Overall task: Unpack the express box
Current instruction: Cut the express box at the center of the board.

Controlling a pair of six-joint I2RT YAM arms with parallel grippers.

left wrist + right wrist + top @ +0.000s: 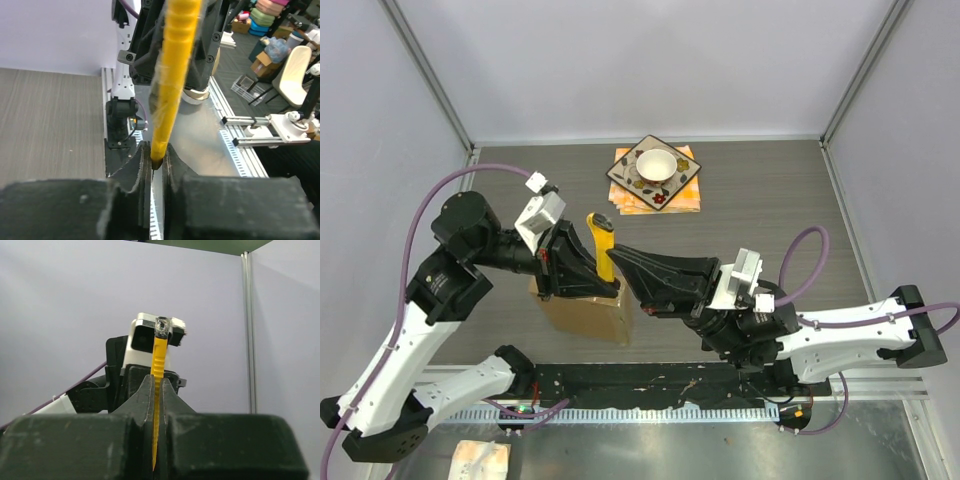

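The left gripper (156,156) has its jaws pressed together on the lower end of a yellow ridged plastic tool (175,65), which rises steeply away from them. The right gripper (157,385) is clamped on the same tool from the opposite side, both fingers tight against the yellow shaft. The two grippers meet above a flat brown cardboard express box (590,320), which lies near the near edge of the table (770,200), left of centre. At the middle of the far edge, a square orange-patterned plate (630,180) holding a white bowl (656,162) sits on an orange cloth (688,200).
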